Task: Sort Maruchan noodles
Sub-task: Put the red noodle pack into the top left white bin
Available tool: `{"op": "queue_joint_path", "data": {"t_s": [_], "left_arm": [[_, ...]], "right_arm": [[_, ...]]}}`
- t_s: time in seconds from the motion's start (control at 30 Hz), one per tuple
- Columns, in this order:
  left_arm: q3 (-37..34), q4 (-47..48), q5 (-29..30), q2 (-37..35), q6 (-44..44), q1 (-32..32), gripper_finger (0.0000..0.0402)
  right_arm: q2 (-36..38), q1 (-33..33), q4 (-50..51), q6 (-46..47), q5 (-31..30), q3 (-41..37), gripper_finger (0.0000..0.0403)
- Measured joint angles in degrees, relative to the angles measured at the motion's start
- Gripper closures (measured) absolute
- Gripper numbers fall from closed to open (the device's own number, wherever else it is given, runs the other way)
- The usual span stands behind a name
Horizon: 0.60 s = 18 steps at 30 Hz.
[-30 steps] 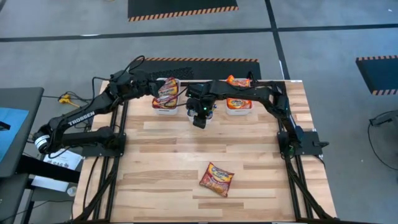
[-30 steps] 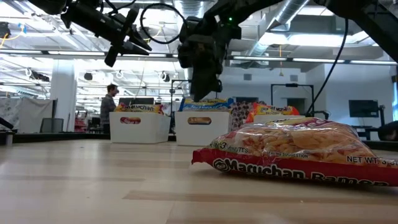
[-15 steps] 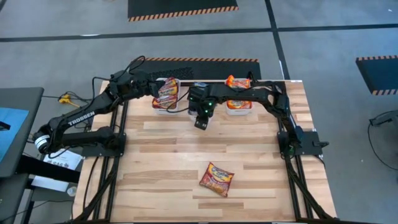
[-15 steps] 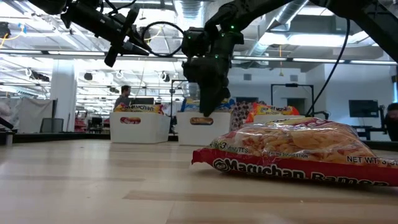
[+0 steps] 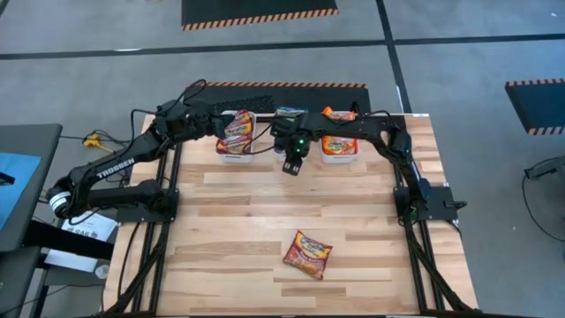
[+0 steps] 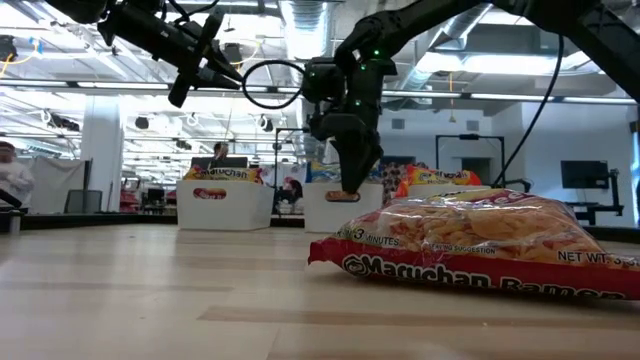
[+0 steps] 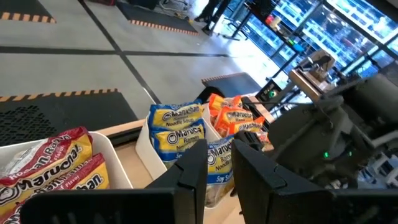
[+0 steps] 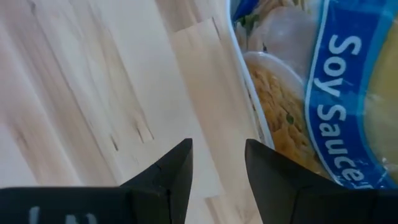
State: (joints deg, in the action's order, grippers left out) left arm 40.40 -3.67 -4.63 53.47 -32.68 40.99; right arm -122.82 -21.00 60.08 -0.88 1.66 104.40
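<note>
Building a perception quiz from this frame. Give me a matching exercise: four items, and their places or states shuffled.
Items:
1. red packet
2. blue packets
3. right gripper
4. left gripper

Places/states:
A. in the middle bin
B. open, empty, above the table just in front of the bins
C. lying alone on the near table
D. over the left bin

Pairs: 1-C, 2-A, 3-B, 4-D

Pale wooden table (image 5: pixel 229 221), three white bins (image 5: pixel 235 152) along its far edge, one red noodle packet (image 5: pixel 308 253) near the front.

Bins (image 5: pixel 236 152) crowd far edge; lone packet (image 5: pixel 307 253) near front; table (image 5: pixel 221 230) otherwise open.
</note>
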Motion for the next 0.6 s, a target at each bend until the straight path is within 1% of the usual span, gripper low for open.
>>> {"op": "queue_joint_path", "data": {"t_s": [0.17, 0.37, 0.47, 0.6], "left_arm": [[0.0, 0.0, -3.8, 0.0, 0.4, 0.0, 0.0343], [0.0, -0.1, -14.9, 0.0, -1.5, 0.0, 0.0343], [0.0, -0.1, -19.2, -1.4, -2.8, -0.1, 0.0343], [0.0, 0.0, -20.6, -5.3, -4.1, -0.4, 0.0343]], "right_arm": [[3.2, -0.1, 3.3, -1.1, 2.0, 2.0, 0.0228], [9.4, -0.1, 4.0, -1.8, 2.6, 3.9, 0.0228], [13.7, 0.3, 4.7, 1.9, 2.7, 4.0, 0.0228], [19.3, 1.9, 6.0, 8.4, 2.7, 4.0, 0.0228]]}}
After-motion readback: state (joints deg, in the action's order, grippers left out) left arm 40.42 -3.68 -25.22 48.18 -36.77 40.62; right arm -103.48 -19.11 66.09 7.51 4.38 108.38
